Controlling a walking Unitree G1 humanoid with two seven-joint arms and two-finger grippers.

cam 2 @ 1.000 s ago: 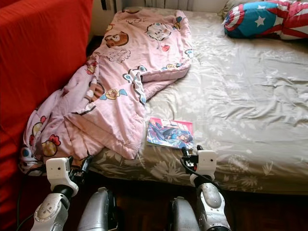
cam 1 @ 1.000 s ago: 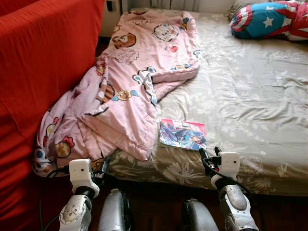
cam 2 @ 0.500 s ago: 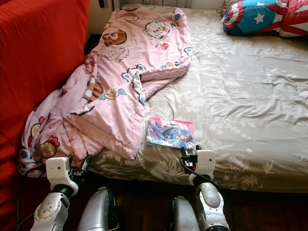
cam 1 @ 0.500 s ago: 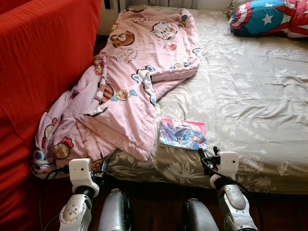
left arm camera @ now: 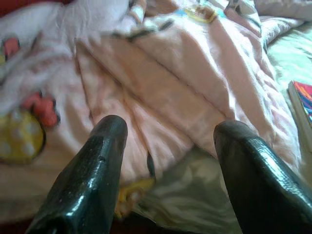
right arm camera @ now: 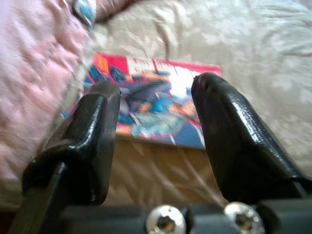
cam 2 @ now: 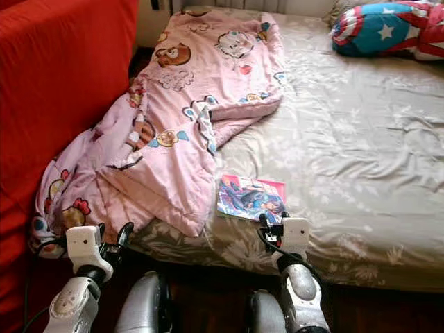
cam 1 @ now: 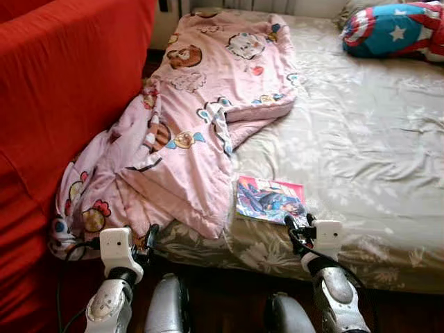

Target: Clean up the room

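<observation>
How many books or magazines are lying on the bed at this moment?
1. A colourful comic book lies flat on the bed sheet near its front edge, just beside the pink blanket and in front of the right gripper. Others could be hidden under the blanket.

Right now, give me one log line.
right gripper: open, before book | left gripper: open, facing blanket | book on bed, untouched

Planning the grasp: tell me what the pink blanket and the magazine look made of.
Pink blanket: soft quilted fabric, matte, probably cotton; it folds, bunches and drapes off the bed. Magazine: thin printed paper with a seemingly glossy cover, lying flat.
</observation>
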